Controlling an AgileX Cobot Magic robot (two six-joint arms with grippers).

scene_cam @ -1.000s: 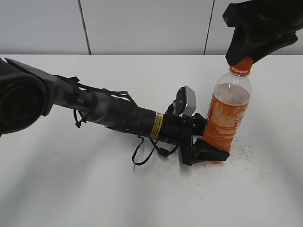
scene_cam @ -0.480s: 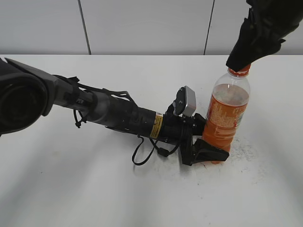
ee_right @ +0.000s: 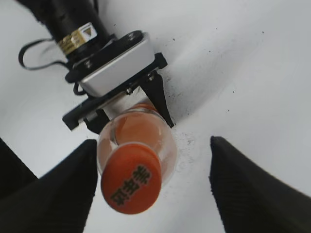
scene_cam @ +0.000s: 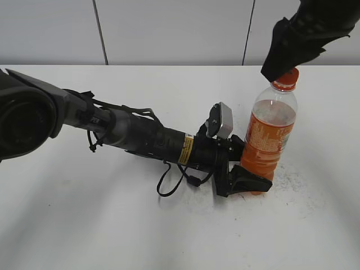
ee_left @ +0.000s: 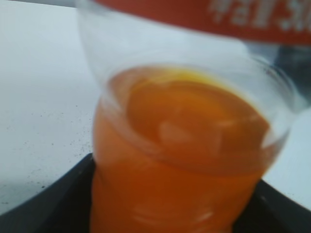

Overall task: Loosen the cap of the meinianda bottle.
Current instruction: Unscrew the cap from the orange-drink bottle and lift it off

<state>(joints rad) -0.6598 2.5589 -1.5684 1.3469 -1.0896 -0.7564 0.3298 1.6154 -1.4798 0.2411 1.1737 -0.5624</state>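
Observation:
The meinianda bottle (scene_cam: 270,138) stands upright on the white table, with orange drink, an orange label and a clear upper part. My left gripper (scene_cam: 247,181) lies low along the table and is shut on the bottle's ribbed base; in the left wrist view the bottle (ee_left: 184,145) fills the frame between the dark fingers (ee_left: 170,206). The orange cap (scene_cam: 288,78) sits on the neck. My right gripper (scene_cam: 277,68) hovers at the cap's upper left. In the right wrist view its fingers (ee_right: 151,187) are wide open, with the cap (ee_right: 130,183) close to the left finger and untouched.
The white table (scene_cam: 84,225) runs back to a grey panelled wall (scene_cam: 169,28). The left arm (scene_cam: 135,135) lies across the table's left half with a black cable loop (scene_cam: 169,185) beneath it. Dark specks (ee_right: 214,58) dot the table round the bottle's base.
My right gripper, down over the cap a second ago, has turned and shifted left, so more of the cap shows. The bottle and left gripper have not moved.

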